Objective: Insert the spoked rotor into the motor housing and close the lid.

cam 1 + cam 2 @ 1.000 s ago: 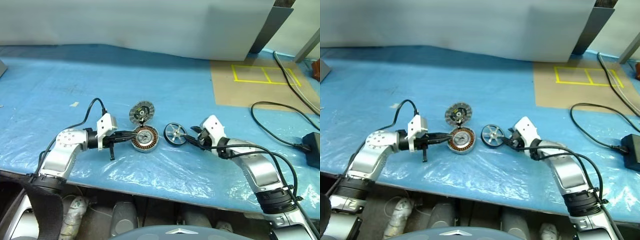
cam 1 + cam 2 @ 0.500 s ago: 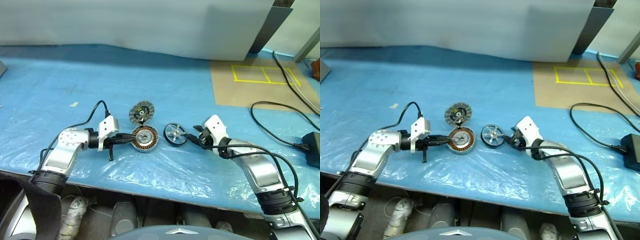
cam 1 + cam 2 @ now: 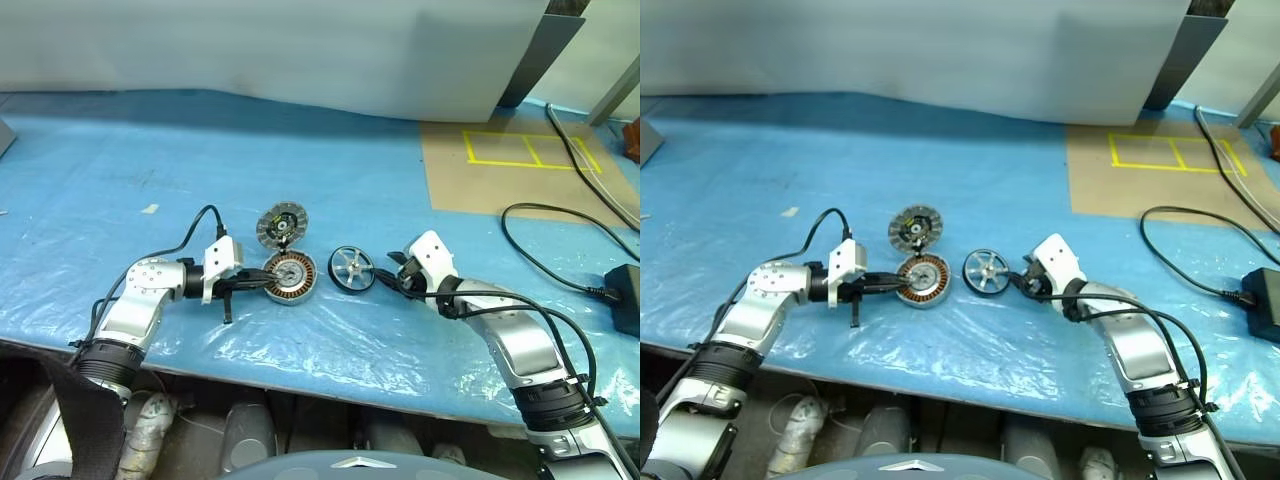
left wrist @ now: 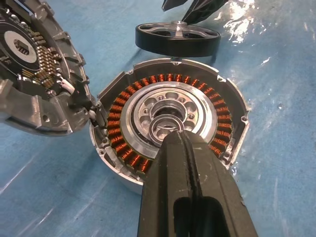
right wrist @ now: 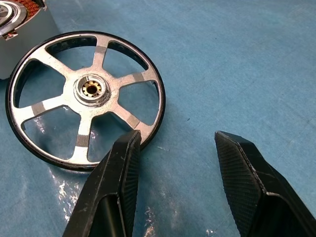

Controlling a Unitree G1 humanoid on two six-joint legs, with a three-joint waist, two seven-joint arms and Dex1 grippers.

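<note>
Here closed left fingers (image 4: pixel 190 163) overlap copper-wound motor housing (image 4: pixel 168 123); open right fingers (image 5: pixel 123 163) have one tip at spoked rotor's rim

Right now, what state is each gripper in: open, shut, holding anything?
Left gripper: shut, holding nothing, tips over the motor housing centre.
Right gripper: open, holding nothing, one finger at the spoked rotor rim.

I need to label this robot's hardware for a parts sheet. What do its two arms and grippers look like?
Both arms have rounded silver-grey metal segments with black joint bands. Each wrist carries a white boxy block, and a thin black cable loops from it back along the arm. The left gripper and the right gripper each have two black fingers, tapered, with a finely textured surface.
</note>
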